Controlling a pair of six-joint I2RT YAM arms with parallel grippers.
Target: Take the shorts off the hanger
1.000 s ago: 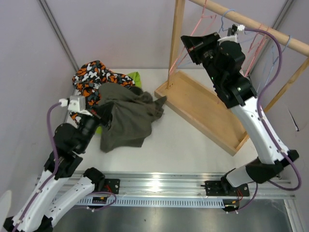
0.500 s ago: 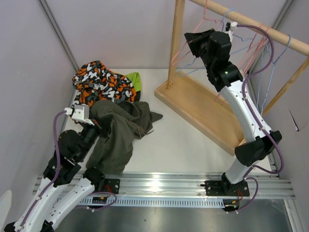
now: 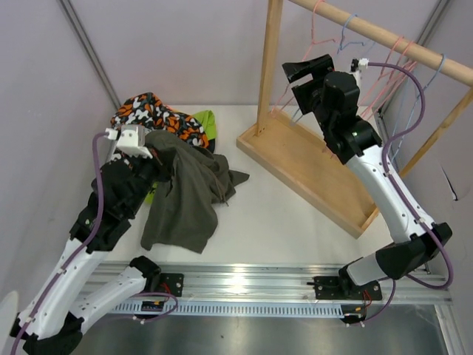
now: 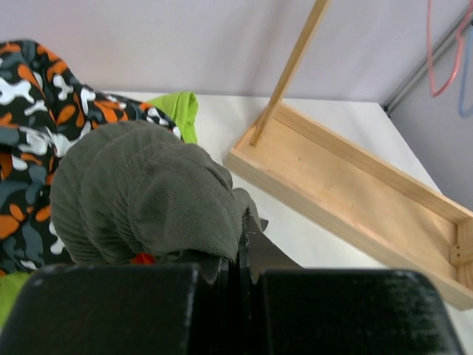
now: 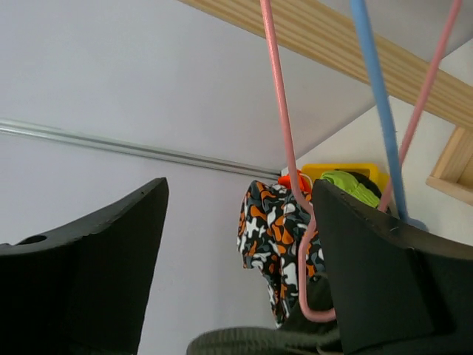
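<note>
Left gripper: jaws clamped on a bunched fold of the dark olive corduroy shorts; the rest of the cloth hangs down onto the white tabletop, left of the wooden rack base. Orange-black-white camouflage shorts and lime green shorts lie behind, touching. Right gripper: jaws wide, raised by the wooden rod; a pink wire hanger shows between them, ungripped, with a blue wire hanger beside it.
</note>
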